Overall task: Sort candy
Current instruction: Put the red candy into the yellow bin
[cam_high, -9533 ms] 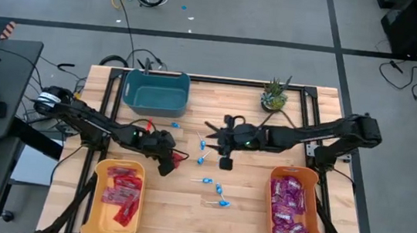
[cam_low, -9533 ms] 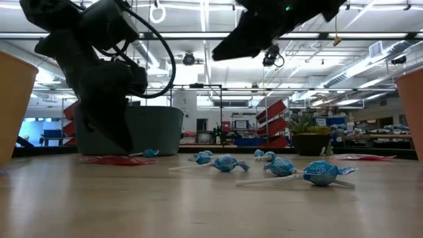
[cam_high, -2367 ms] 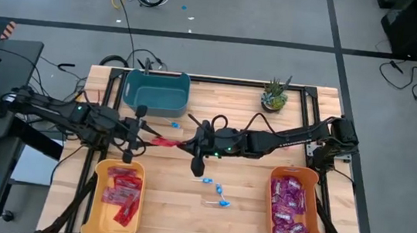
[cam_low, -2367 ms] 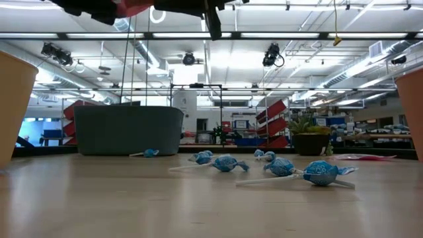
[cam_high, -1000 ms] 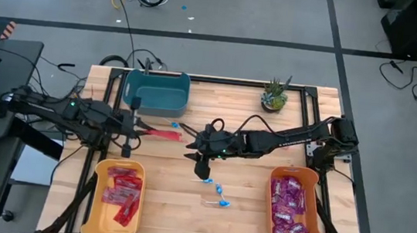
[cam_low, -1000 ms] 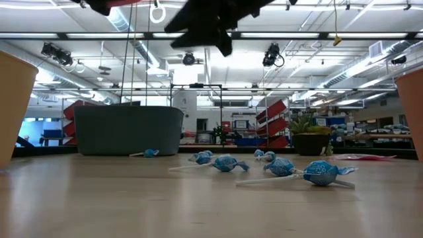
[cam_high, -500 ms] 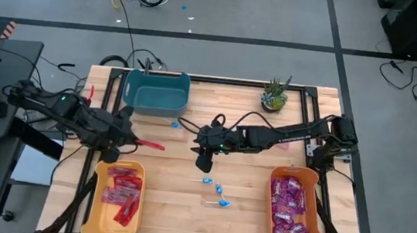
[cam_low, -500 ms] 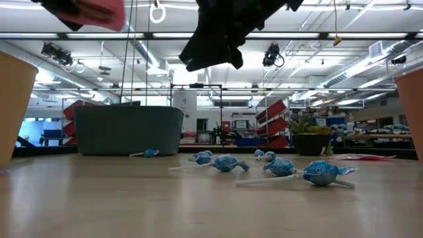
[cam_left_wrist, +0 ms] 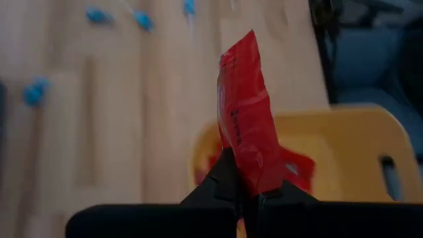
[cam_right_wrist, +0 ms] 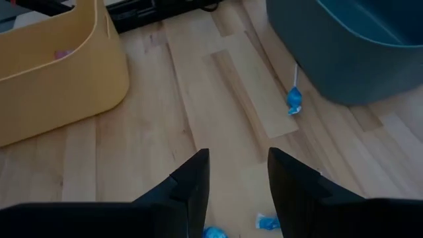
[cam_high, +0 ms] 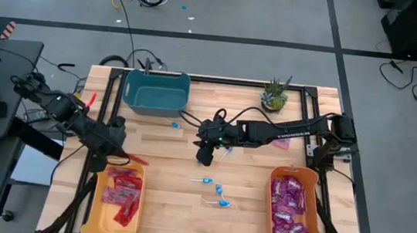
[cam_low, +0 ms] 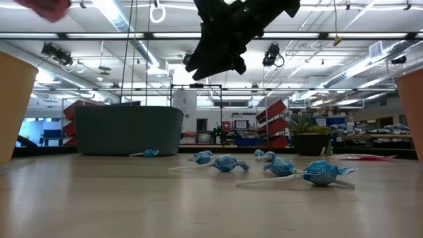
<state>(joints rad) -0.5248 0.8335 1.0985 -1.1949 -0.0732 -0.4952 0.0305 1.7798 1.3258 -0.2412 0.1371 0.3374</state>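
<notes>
The left pincer (cam_left_wrist: 244, 192) is clamped tight on a flat red packet (cam_left_wrist: 248, 129), held over the far edge of the yellow bin (cam_high: 97, 217) where other red packets lie. The right pincer (cam_right_wrist: 234, 175) hangs with fingers apart above the worktop (cam_high: 246, 206), close to scattered blue lollipops (cam_high: 216, 189).

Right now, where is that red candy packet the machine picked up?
The red packet is pinched in the left tool, at the table's left side in the high view, just above the yellow bin of red packets.
</notes>
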